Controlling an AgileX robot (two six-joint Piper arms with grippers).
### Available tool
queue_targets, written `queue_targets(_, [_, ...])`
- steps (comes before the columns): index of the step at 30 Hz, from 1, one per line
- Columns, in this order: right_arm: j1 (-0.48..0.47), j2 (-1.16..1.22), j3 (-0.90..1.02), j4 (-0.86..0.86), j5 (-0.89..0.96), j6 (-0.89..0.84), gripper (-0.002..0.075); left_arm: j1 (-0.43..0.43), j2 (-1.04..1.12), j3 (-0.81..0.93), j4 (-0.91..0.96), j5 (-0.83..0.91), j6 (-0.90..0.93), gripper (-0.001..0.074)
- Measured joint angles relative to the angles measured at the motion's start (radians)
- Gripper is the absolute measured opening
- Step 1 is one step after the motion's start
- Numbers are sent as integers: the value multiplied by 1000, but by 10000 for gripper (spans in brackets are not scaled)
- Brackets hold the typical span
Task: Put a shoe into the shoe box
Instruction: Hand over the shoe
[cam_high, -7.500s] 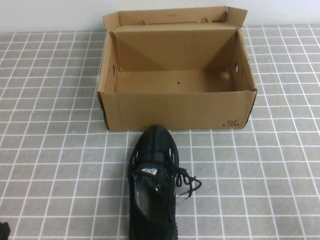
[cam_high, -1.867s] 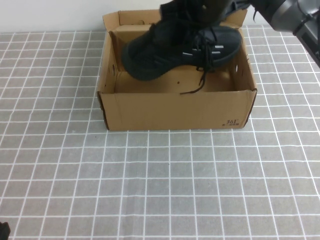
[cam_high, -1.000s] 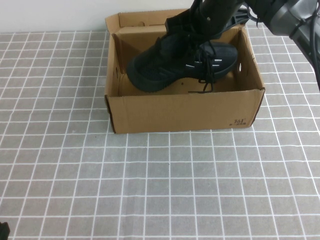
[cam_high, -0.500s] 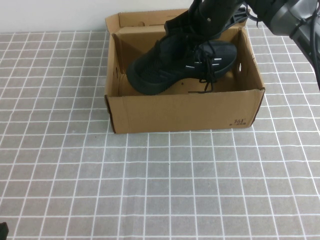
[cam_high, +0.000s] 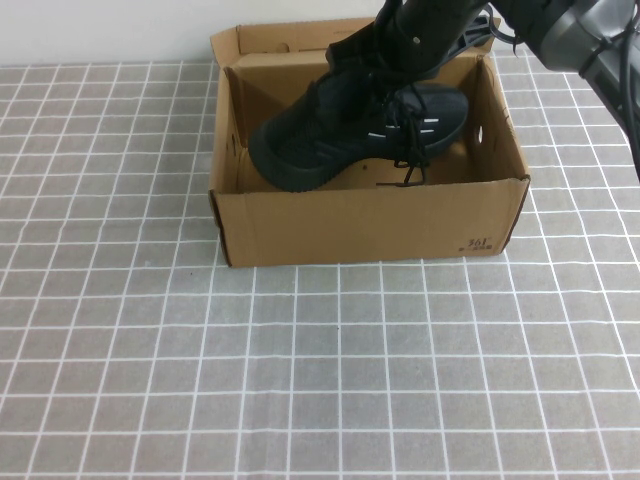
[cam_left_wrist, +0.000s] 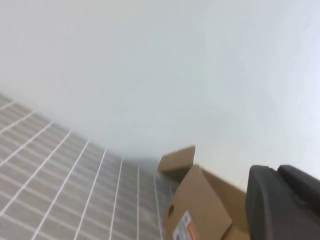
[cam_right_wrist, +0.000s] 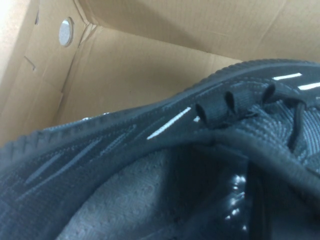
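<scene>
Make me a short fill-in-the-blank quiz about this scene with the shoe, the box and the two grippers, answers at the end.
1. The right gripper holds the black shoe over the inside of the ____ shoe box.
2. The shoe's toe points toward the robot's ____ side.
3. The box's flaps are ____.
4. The left gripper is seen only in the ____ wrist view.

Missing words: cardboard; right; open; left

Grey tiled table w/ white grid lines (cam_high: 150, 350), plain white wall (cam_left_wrist: 150, 60)
</scene>
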Motion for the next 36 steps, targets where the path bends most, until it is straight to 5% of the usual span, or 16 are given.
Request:
queue_targets(3, [0, 0, 0, 1, 0, -4, -3, 0, 0, -8, 1, 5, -4, -1])
queue_targets(13, [0, 0, 0, 6, 0, -8, -3, 0, 381, -496, 127, 561, 161, -1])
queue_targets(17, [0, 0, 0, 7, 0, -8, -3, 0, 625, -700, 32, 665, 493, -1])
queue_targets(22, [0, 0, 0, 8, 0, -8, -3, 0, 894, -903, -313, 747, 1101, -1])
queue_targets(30, [0, 0, 0, 23, -2, -8, -3, 0, 1269, -1152, -716, 947, 1700, -1])
queue_targets(33, [0, 0, 0, 23, -2, -8, -3, 0, 1359, -1210, -794, 1019, 1794, 17])
queue_targets(36, [0, 0, 0, 23, -4, -8, -3, 0, 1431, -1259, -815, 1061, 1822, 128])
